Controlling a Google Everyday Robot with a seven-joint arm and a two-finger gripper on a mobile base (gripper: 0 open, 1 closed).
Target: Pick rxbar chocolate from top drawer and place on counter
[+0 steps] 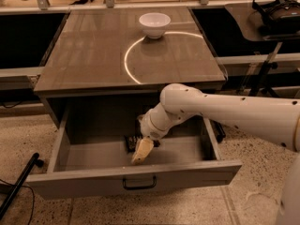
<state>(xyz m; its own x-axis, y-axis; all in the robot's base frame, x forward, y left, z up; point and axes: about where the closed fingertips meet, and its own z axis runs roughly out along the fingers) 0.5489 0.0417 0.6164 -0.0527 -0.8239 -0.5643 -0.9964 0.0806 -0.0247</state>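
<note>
Rxbar chocolate (pixel 131 142) — flat in top drawer (pixel 140 177), just behind the jaws

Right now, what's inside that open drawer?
A dark rxbar chocolate lies in the top drawer, with the gripper right over it. The gripper covers part of the bar.

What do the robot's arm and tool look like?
The arm is a thick, smooth white tube with rounded joints and small dark dots; no cables show. The tool, inside the top drawer, is tapered and pale tan.
</note>
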